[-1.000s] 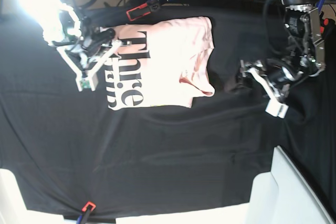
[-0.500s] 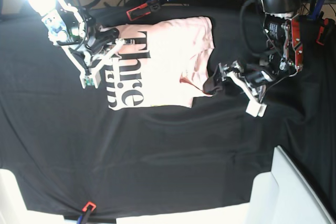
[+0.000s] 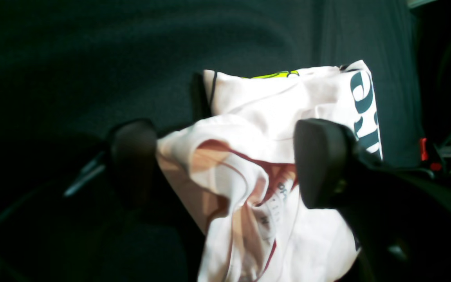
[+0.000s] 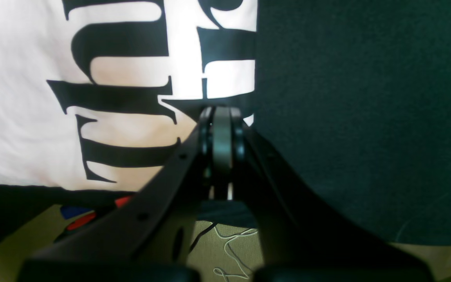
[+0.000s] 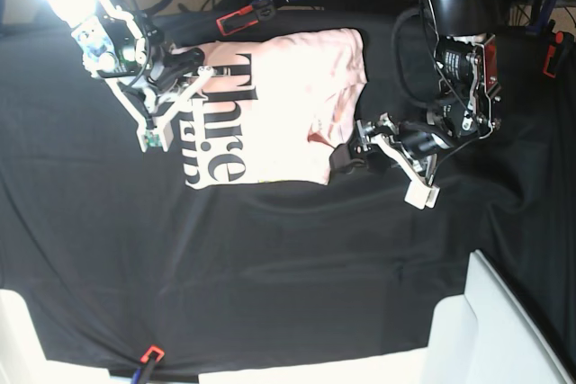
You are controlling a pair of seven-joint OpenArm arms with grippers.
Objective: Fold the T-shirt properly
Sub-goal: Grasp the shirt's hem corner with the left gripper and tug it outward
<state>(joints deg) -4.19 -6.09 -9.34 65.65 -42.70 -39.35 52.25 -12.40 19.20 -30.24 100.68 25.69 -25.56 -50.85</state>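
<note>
1. On the black cloth (image 5: 270,276): 1 T-shirt (image 5: 279,96), pale pink, black lettering uppermost, lying between the 2 arms; partly folded, its outline slightly longer across the base view, from arm to arm.

2. At its rumpled side: 1 left gripper (image 3: 227,156), fingers spread apart, nothing clamped; a loose fold (image 3: 225,133) lies in the gap between them.

3. Governing relation: the body of the T-shirt extends from this claw toward the robot's right. In the left wrist view, the gathered cloth runs from the gap toward the bottom edge. The left arm is the nearer to this loose portion.

4. Over the lettered side: 1 right gripper (image 4: 221,117), fingertips together; whether any fabric is pinched, cannot tell.

5. Step in hand, by judgement: taking up the loose fold with the left claw, then laying it inward. Closure should catch the protruding layer alone; a deeper bite could drag the layers beneath.
</note>
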